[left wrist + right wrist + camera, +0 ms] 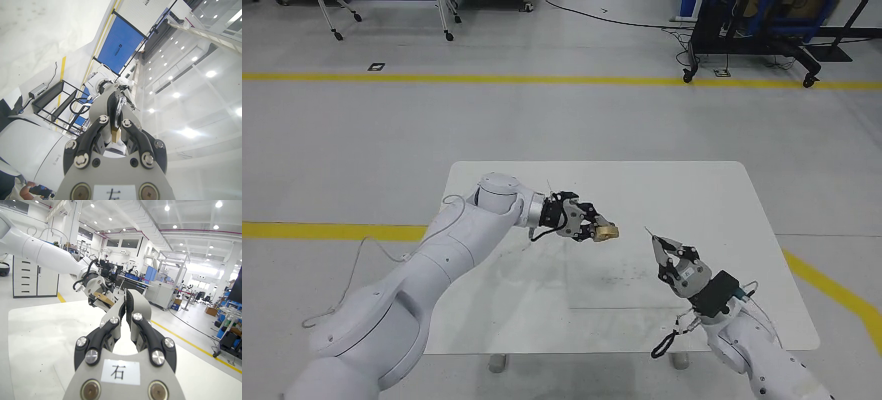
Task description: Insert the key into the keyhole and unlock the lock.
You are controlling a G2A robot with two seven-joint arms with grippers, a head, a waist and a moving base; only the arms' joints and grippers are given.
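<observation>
Left claw: the left claw [589, 226] is clamped narrowly on a small brass-coloured metal padlock [605, 232]. It hangs in the air over the middle of the white rounded-corner surface [542, 300].

Padlock in left wrist view: the brass body [115, 135] sits low between the grey fingers [130, 115]. Its curved silver shackle [121, 105] runs up between them towards the fingertips.

Padlock in right wrist view: the brass block [103, 298] juts out of the left claw [101, 295], tilted, with one end towards the right arm. It is clear of the surface [47, 332].

Right claw: the right claw [662, 247] is pinched nearly closed on a thin silver metal key [650, 233]. It is above the surface's right half, nearer the robot than the padlock.

Key in right wrist view: the key [124, 299] shows as a narrow metal edge pressed between the ribbed pads [130, 302] of the right claw [126, 294]. Its slim tip sticks out past the fingertips.

Key and padlock: they are near each other but apart, with a clear gap in the top view. The key's tip is aimed roughly at the padlock's side of the surface.

Keyhole: I cannot tell where it faces.
</observation>
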